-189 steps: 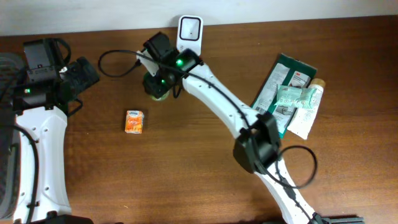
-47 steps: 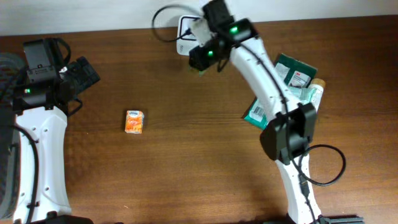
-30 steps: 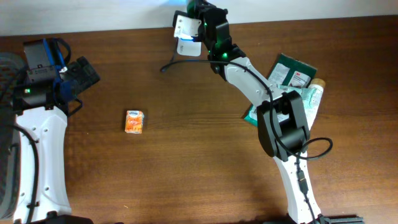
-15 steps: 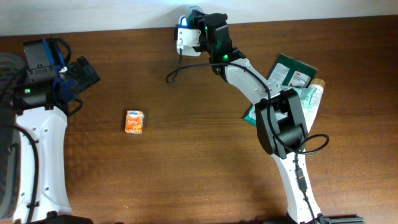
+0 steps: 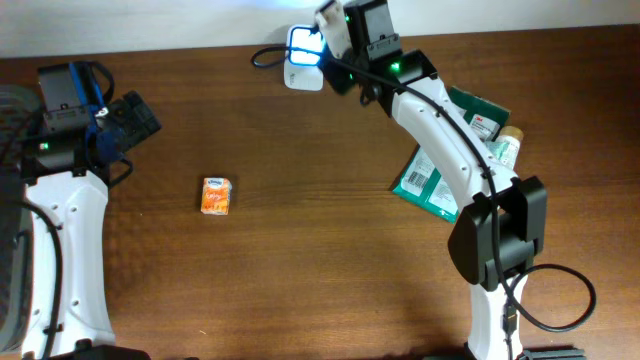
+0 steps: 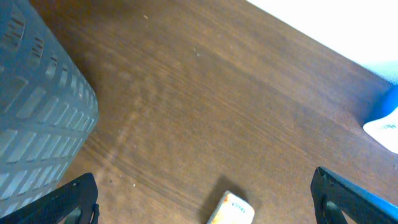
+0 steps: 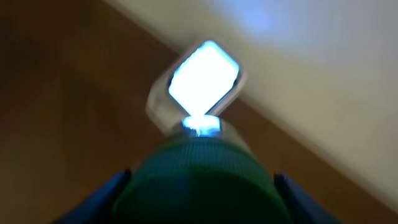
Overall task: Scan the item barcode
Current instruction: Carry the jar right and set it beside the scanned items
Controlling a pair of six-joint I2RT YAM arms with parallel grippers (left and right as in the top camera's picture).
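My right gripper [image 5: 343, 28] is at the table's far edge, shut on a round item with a ribbed green cap [image 7: 202, 180]. The cap fills the bottom of the right wrist view between the blue fingers. Just beyond it stands the white scanner [image 7: 202, 84] [image 5: 303, 55], its window glowing bright blue-white and facing the item. The barcode itself does not show. My left gripper [image 5: 135, 118] [image 6: 208, 200] hangs open at the left, above the table, with nothing between its fingers. A small orange packet [image 5: 216, 195] [image 6: 231, 210] lies on the wood below it.
A grey slatted basket [image 6: 37, 112] stands at the far left. At the right lie a green package [image 5: 432, 178], white pouches and a bottle [image 5: 508, 138] in a pile. The right arm's black cable [image 5: 265, 55] loops in the air near the scanner.
The right arm carried the green-capped item from the table's middle back to the scanner, and its elbow has swung right. The scanner window now glows. The left arm has not moved.
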